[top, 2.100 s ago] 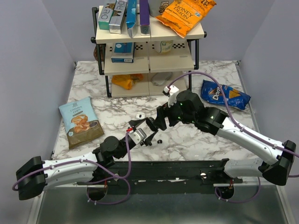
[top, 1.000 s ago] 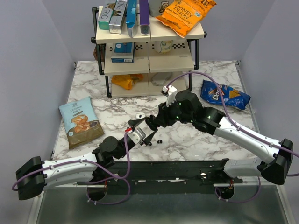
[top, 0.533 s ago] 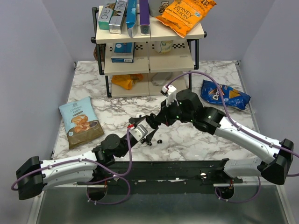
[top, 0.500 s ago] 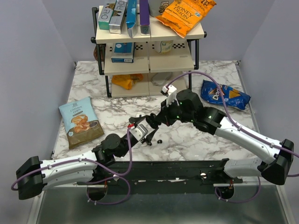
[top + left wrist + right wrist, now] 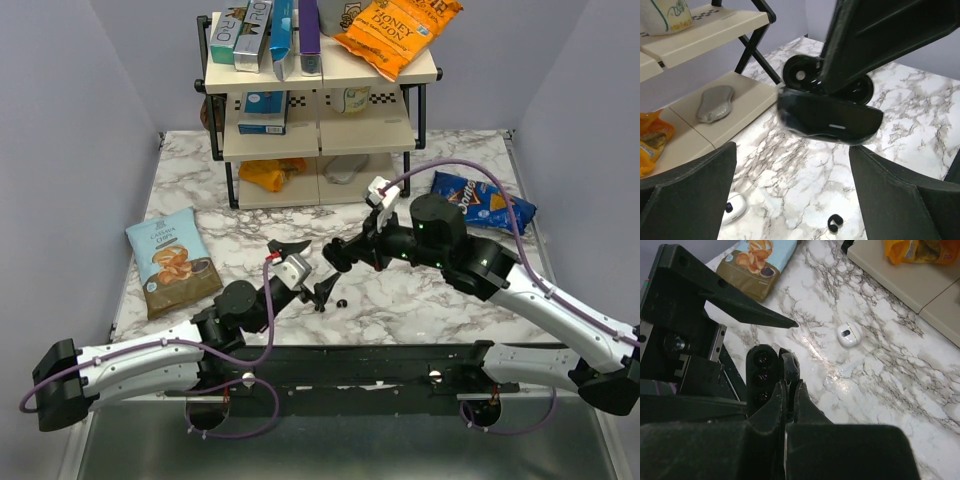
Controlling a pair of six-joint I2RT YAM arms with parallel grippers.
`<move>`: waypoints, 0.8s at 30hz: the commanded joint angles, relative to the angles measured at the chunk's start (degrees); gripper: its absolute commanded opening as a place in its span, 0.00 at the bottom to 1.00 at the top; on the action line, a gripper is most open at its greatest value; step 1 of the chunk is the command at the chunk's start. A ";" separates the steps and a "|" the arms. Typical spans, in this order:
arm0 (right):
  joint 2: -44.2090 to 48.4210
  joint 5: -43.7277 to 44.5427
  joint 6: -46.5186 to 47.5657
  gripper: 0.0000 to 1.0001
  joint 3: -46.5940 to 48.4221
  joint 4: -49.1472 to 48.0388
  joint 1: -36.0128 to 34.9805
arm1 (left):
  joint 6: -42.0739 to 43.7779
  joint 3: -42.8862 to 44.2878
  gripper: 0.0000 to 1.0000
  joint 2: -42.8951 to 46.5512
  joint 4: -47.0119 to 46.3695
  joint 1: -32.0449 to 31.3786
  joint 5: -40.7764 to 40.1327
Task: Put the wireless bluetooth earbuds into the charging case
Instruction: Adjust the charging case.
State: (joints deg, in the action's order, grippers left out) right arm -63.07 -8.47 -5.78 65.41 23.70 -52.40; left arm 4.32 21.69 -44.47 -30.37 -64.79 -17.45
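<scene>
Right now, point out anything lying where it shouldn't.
One earbud lies loose on the marble table, outside the open charging case that the right gripper holds in the air. A small white pod lies stray nearby.

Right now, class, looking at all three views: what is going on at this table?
The right gripper is shut on the open charging case, holding it up above the marble table. The left gripper is open and empty, facing the case. One black earbud lies on the table below, not yet inserted; the other is not visible.
</scene>
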 commanded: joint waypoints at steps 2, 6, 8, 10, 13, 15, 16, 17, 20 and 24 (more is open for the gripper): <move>5.84 -0.41 7.52 0.01 -3.87 -2.78 -0.33 | -6.66 2.56 0.99 6.75 7.60 5.19 16.88; 12.34 -2.95 12.54 0.01 -7.57 -6.04 -0.33 | -14.67 5.37 0.99 8.61 10.42 14.85 38.94; 13.14 -3.57 14.65 0.01 -7.31 -5.16 -0.33 | -17.49 6.43 0.99 7.30 9.63 19.42 49.99; 13.06 -4.27 15.71 0.01 -6.79 -4.37 -0.60 | -20.57 8.71 0.99 3.97 8.32 21.02 56.01; 11.49 -3.75 16.50 0.01 -5.47 -3.67 -1.47 | -22.07 12.49 0.95 -2.08 7.52 21.29 64.98; 10.51 -3.05 17.03 0.01 -4.07 -2.97 -2.26 | -21.98 14.07 0.93 -4.48 7.26 21.38 67.53; 9.99 -2.70 17.55 0.01 -3.62 -2.09 -2.44 | -21.98 14.25 0.91 -5.88 7.08 21.38 67.72; 9.37 -2.43 17.73 0.01 -3.27 -1.73 -2.79 | -21.98 14.34 0.91 -6.24 6.38 21.38 68.07; 8.93 -1.64 17.91 0.01 -2.92 -1.82 -3.06 | -21.55 14.78 0.87 -7.30 5.41 21.29 68.52; 8.05 -2.43 18.17 0.01 -2.39 -2.35 -3.32 | -20.31 15.31 0.82 -8.35 6.81 21.38 68.52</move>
State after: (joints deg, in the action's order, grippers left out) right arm -54.54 -10.79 10.85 60.60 20.97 -55.09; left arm -16.38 35.20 -52.31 -23.00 -43.68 46.61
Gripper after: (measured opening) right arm 0.034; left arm 0.845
